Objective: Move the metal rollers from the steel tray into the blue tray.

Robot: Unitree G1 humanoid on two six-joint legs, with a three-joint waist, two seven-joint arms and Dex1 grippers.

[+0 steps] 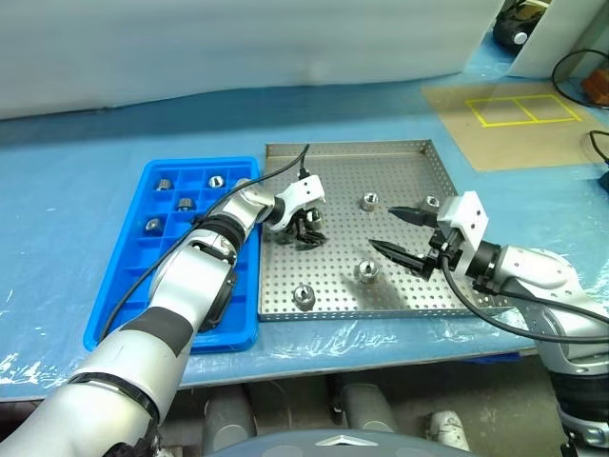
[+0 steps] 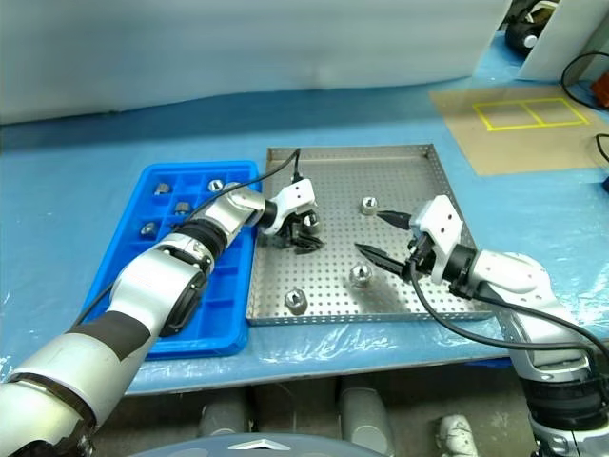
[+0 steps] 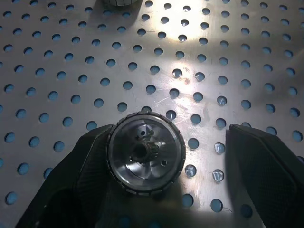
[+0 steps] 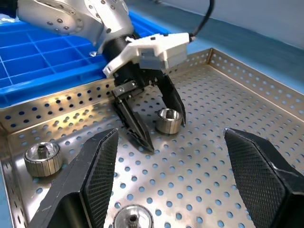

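I am lowering the left claw (image 1: 306,231) onto the large square perforated steel tray (image 1: 419,150), its two black fingers spread either side of one small shiny ribbed metal roller (image 4: 169,120). In the left wrist view that roller is lying with its dark centre hole facing the camera, touching one finger while the other finger (image 3: 266,166) is standing well apart from it, so nothing is being pinched yet. I am keeping the jaws wide so that they can straddle the roller before closing; I judge the next move calls for centring, since a one-sided touch could roll it away across the holes.

I am holding the right claw (image 1: 398,233) above the tray's right half, also spread and holding nothing, probably so it stays out of the left arm's way while staying near the other rollers (image 1: 367,272).

Four more rollers are resting on the steel tray: near the front rim, mid-front, centre, and by the right claw. The bright blue plastic compartment tray (image 1: 114,314) is lying just beside the steel tray on the blue-covered surface (image 1: 76,162), several rollers (image 1: 185,204) already sitting in its far compartments.
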